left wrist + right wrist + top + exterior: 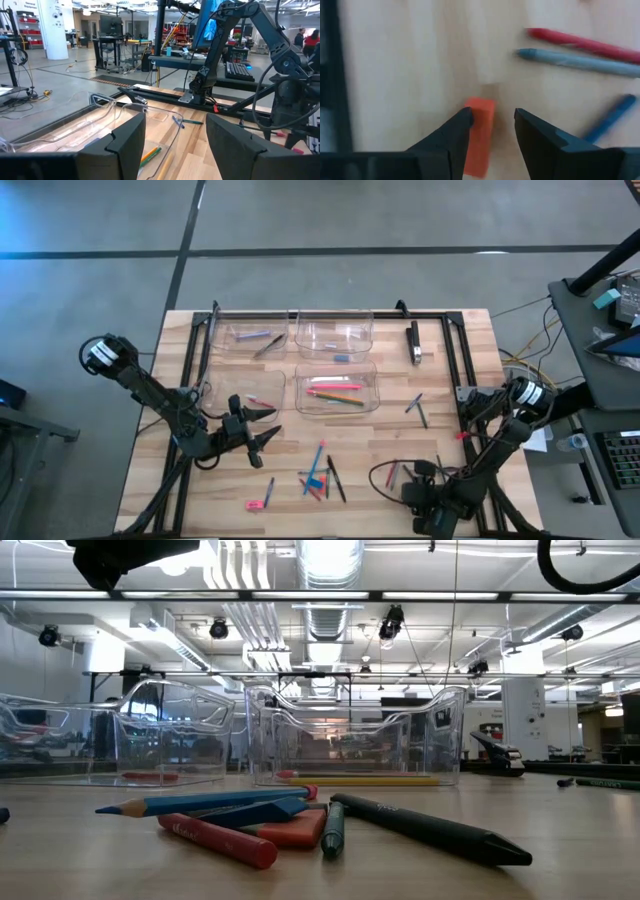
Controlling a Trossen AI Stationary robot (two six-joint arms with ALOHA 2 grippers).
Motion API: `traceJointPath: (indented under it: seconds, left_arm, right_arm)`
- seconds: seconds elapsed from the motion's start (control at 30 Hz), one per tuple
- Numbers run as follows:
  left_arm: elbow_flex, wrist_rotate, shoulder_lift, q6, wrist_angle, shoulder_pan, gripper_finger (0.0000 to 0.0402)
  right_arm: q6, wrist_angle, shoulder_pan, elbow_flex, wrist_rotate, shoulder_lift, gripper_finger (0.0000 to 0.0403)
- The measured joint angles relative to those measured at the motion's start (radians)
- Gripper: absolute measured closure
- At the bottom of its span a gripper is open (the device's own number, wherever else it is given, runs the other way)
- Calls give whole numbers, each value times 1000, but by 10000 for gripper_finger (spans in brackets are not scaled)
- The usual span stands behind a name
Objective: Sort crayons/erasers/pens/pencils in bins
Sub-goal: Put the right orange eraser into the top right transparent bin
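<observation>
Orange eraser (480,136) between right gripper (492,120) fingers, on table.

You have four bins (335,332) in the frame's upper middle, two arms at the lower left and lower right, and several erasers; the loose sticks are too tangled to count.

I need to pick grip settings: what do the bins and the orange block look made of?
Bins: clear, glossy, hard-looking plastic; the contents show through and the rims catch light. Orange block between the right tool's fingers: matte and opaque, probably rubber eraser, though the look leaves it open.
</observation>
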Motion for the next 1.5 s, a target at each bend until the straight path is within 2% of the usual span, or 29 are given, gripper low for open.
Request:
traceJointPath:
  seconds: [0.03,0.17,0.57,0.77,0.9,1.2,1.5]
  left_arm:
    - [0,0,0,0,0,0,208]
    - [0,3,0,0,-1,0,208]
    - [0,2,0,0,-3,0,208]
    - [0,2,0,0,-3,0,208]
    - [0,1,0,0,-3,0,208]
    - [0,1,0,0,-3,0,208]
    - [0,0,0,0,-3,0,208]
  right_arm:
    - [-1,26,0,1,-37,1,250]
    - [-13,52,4,1,-64,5,250]
    - [-10,44,3,-2,-48,5,251]
    - [1,-19,-7,-4,-23,5,253]
    - [-5,-33,-14,-3,-23,5,274]
    - [-28,-38,-18,-4,-19,2,355]
    - [-36,-42,-19,-7,-18,-25,363]
